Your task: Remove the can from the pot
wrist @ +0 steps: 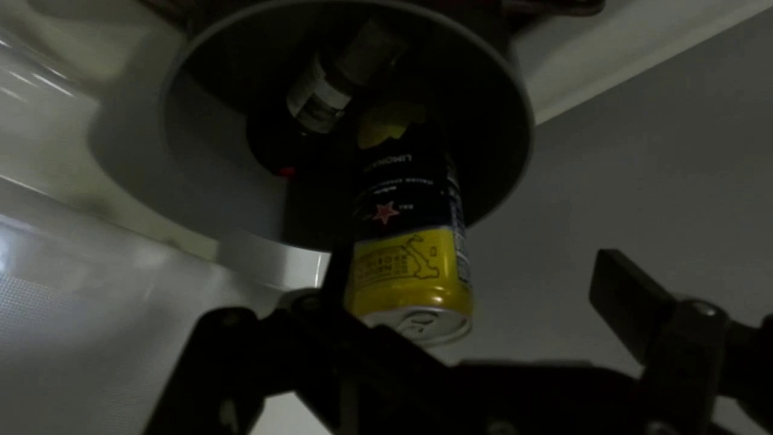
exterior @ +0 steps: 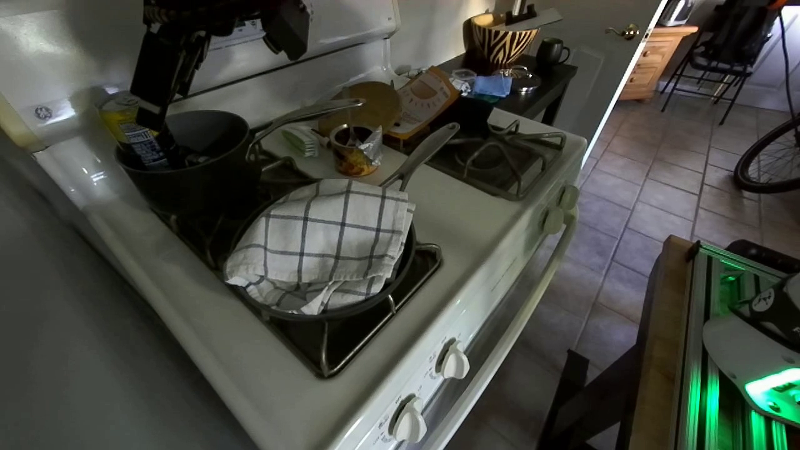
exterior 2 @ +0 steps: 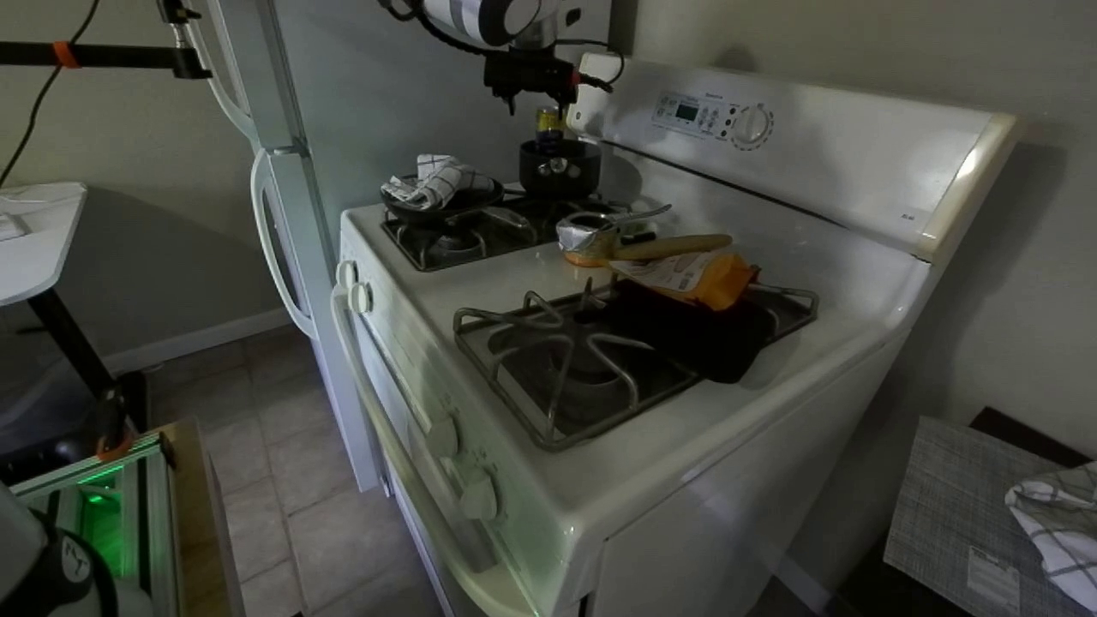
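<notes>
The yellow can point(wrist: 407, 266), with a dark blue band and metallic top, stands in the dark pot point(wrist: 205, 139), its upper part above the rim. Both exterior views show the can point(exterior: 120, 122) point(exterior 2: 548, 120) and the pot point(exterior: 194, 184) point(exterior 2: 561, 178). My gripper point(wrist: 474, 272) is open above the can. In the wrist view its left finger is right beside the can, and its right finger is well apart from it. I cannot tell whether the left finger touches. The gripper point(exterior 2: 536, 104) also shows in an exterior view. The can's base is in shadow.
A dark bottle point(wrist: 317, 99) lies inside the pot. A pan with a checkered cloth point(exterior: 325, 237) stands beside the pot. An opened foil-topped container point(exterior: 355, 150), a round wooden board point(exterior: 369, 106) and an orange package point(exterior: 428, 103) lie on the stove. The stove's back panel point(exterior 2: 806, 163) rises behind.
</notes>
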